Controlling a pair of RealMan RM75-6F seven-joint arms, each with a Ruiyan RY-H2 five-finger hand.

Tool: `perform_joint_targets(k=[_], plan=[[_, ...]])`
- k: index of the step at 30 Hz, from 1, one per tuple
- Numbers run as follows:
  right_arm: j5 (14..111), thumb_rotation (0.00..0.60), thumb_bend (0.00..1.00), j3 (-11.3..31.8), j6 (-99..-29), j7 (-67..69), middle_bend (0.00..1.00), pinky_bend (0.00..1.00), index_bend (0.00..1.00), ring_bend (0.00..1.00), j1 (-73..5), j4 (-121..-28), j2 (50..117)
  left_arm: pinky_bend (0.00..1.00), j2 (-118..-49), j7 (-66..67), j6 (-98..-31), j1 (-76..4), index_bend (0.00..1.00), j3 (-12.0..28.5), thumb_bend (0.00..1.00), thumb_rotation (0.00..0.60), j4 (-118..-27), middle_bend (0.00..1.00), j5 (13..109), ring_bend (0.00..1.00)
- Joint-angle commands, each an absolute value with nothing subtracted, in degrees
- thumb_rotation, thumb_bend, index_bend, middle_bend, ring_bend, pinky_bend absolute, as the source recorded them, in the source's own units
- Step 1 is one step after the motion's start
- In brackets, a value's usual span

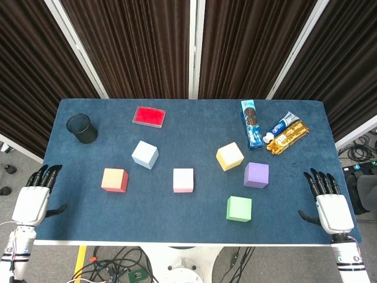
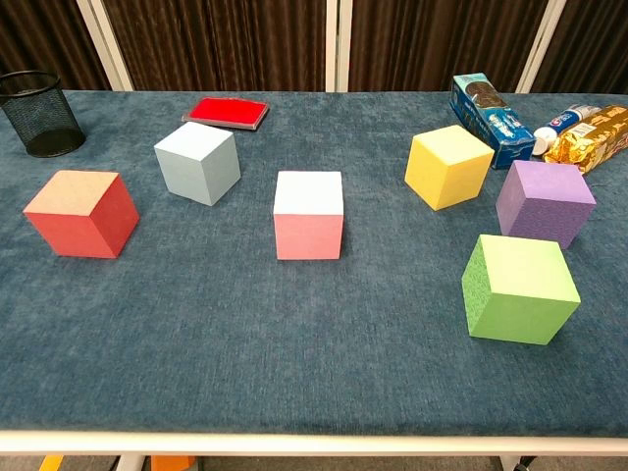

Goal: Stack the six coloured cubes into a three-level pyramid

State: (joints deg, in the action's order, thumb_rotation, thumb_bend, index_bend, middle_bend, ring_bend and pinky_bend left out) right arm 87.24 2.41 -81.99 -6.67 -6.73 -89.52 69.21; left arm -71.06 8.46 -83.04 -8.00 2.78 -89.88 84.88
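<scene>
Six foam cubes scattered apart on the blue cloth table [image 1: 88, 194], orange-red cube [image 1: 114, 180] nearest the empty, spread left hand [image 1: 36, 197], green cube [image 1: 239, 209] and purple cube [image 1: 256, 175] nearest the empty, spread right hand [image 1: 327, 203], pink cube [image 1: 183, 180], pale blue cube [image 1: 145, 154], yellow cube [image 1: 230, 156] between.

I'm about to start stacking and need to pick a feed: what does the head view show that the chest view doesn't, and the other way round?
Only the head view shows the left hand and right hand, both open at the table's near corners with fingers apart, holding nothing. Only the chest view shows the cubes' side faces up close. Both show all six cubes lying apart and unstacked: orange cube, light blue cube, pink cube, yellow cube, purple cube, green cube, plus the black mesh cup, red pad and snack packs.
</scene>
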Motion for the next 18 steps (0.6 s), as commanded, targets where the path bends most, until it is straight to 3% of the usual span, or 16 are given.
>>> perform_joint_targets(k=[1,18], plan=[[87.3,0.600,0.05,2.5,-82.2,-6.6,0.00,0.00,0.00,0.00,-6.7,-89.7,69.0,0.16,-71.0,8.4,-83.0,-8.1,0.07,2.8,0.00,0.600,-89.9,0.09,85.0,0.04],[85.0,0.600,0.05,5.6,-80.0,-6.6,0.00,0.00,0.00,0.00,-9.4,-93.4,66.0,0.16,-74.1,8.2,-76.2,-11.3,0.07,1.0,0.00,0.600,-91.4,0.10,85.6,0.04]])
